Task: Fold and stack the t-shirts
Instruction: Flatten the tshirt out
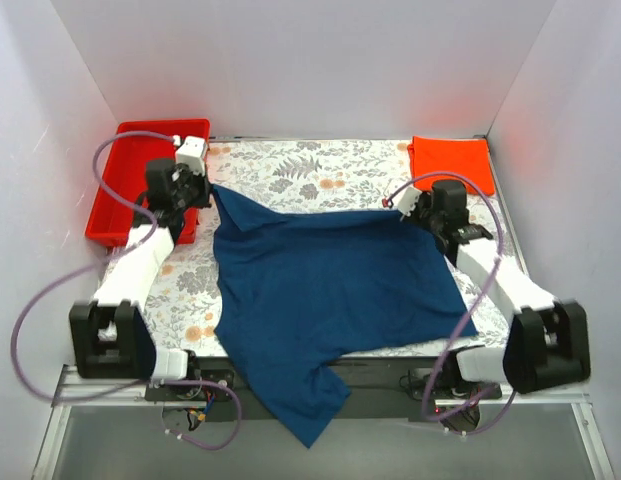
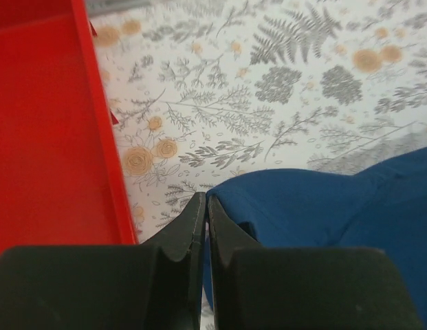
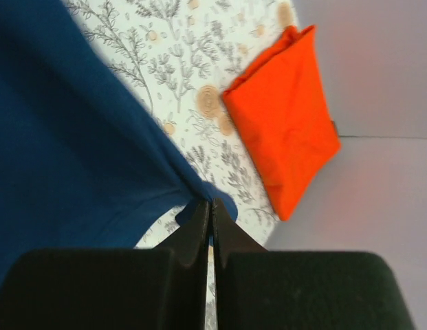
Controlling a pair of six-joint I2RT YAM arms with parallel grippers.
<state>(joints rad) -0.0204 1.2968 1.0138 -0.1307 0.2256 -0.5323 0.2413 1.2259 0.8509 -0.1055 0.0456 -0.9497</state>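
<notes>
The navy blue t-shirt is stretched out over the floral table, its lower part hanging past the near edge. My left gripper is shut on its far left corner, and the black fingers pinch the cloth. My right gripper is shut on the far right corner of the same shirt. The orange-red t-shirt lies folded square at the far right corner of the table, also seen in the right wrist view. No print shows on the navy shirt.
A rigid red plastic tray stands at the far left, right beside my left gripper; its wall runs along the left wrist view. White walls enclose the table on three sides. The floral cloth lies bare behind the shirt.
</notes>
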